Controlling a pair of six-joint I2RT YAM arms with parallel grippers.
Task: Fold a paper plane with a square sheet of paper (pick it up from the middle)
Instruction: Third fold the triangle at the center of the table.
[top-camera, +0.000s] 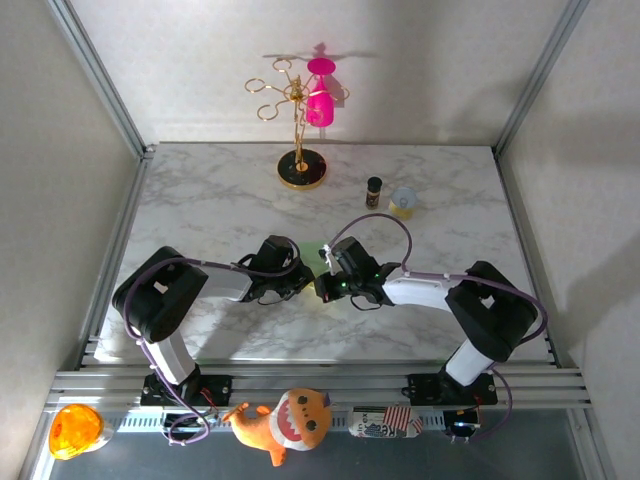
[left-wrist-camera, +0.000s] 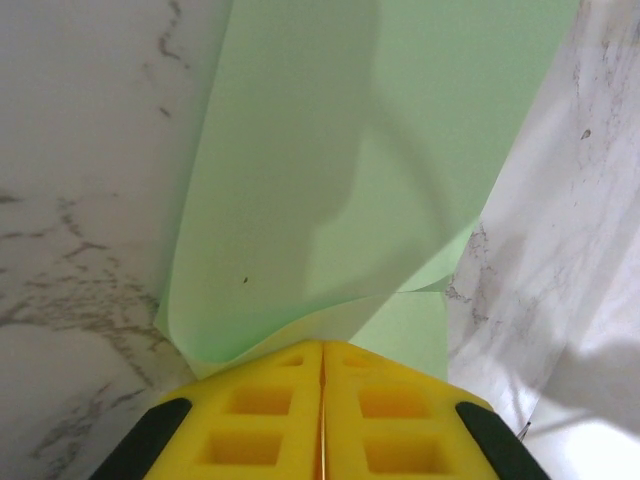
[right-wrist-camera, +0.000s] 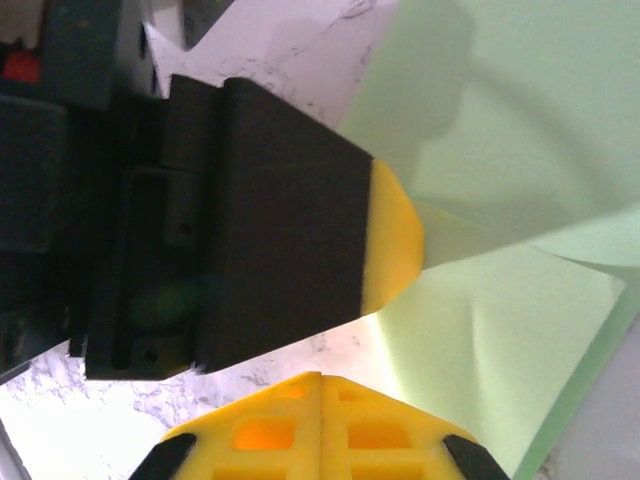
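Light: bright and soft all over the white table (top-camera: 200, 200).
Shadows: the gold stand (top-camera: 298, 130) makes a faint shadow on the back wall; a curved grey shadow lies on the green paper (left-wrist-camera: 300, 150) in both wrist views.
Blur: the left gripper (right-wrist-camera: 405, 245) looks fuzzy up close in the right wrist view.

no legible text, numbers or brand names, stars-and-stripes flag print on small packet (top-camera: 385, 421) by front rail (top-camera: 320, 379), its lettering too blurred
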